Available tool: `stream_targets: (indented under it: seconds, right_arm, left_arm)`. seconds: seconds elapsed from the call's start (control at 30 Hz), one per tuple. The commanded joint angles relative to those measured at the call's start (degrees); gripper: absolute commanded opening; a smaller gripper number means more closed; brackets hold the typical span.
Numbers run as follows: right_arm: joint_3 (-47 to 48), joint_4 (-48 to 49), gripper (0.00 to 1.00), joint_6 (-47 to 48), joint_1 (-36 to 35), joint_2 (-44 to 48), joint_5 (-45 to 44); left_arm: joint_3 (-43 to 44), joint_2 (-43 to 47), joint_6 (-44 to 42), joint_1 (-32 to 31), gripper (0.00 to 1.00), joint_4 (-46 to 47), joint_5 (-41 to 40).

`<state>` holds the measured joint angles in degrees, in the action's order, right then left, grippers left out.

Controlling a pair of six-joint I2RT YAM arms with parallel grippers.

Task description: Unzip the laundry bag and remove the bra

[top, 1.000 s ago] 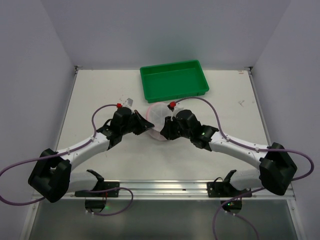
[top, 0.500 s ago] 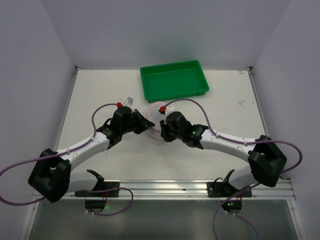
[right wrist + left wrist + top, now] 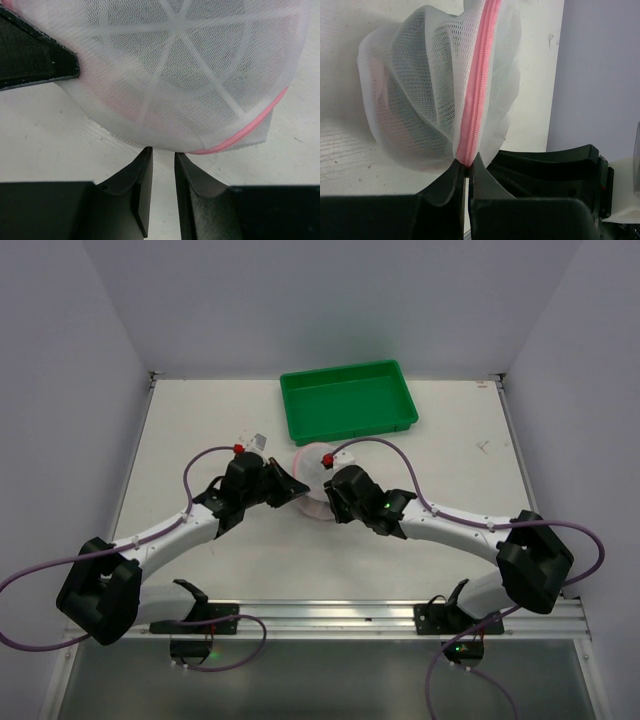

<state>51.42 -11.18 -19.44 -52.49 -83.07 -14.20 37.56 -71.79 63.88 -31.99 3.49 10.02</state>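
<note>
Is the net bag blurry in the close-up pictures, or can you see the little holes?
Left wrist view: the laundry bag mesh is sharp, the left gripper dark and shadowy. Right wrist view: mesh sharp again, right gripper dark. Top view: bag tiny, weave unreadable.

Domed white mesh laundry bag (image 3: 420, 90), zipped

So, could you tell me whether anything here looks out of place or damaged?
Nothing looks damaged or spilled. The round white mesh laundry bag is merely creased and bulging unevenly, with the left gripper pinching its pink zipper seam.
</note>
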Motion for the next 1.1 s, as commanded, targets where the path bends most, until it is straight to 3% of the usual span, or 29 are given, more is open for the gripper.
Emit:
stream_targets:
  seconds: [0.0, 0.4, 0.73, 0.93, 1.07]
  right_arm:
    - [1.49, -0.07, 0.27, -0.15, -0.16, 1.42, -2.94]
    - [-1.05, 9.5, 0.3, -6.21, 2.56, 0.19, 3.82]
    - [-10.45, 35.24, 0.31, -12.11, 10.56, 6.24, 33.86]
    - [-14.14, 40.42, 0.32, -15.61, 12.67, 13.1, 45.03]
    - [-11.52, 28.16, 0.32, -13.35, 13.2, 15.04, 35.49]
  left_arm:
    - [2.34, 0.42, -0.33, 0.17, 0.0, 0.47, 1.32]
    - [2.17, 0.16, -0.24, 0.17, 0.0, 0.73, 2.63]
    - [0.93, 0.16, 0.37, 0.0, 0.0, 2.23, 3.34]
    - [0.58, 0.33, 0.28, 0.0, 0.0, 2.31, 2.9]
    - [0.14, 0.25, 1.07, 0.0, 0.0, 3.28, 2.81]
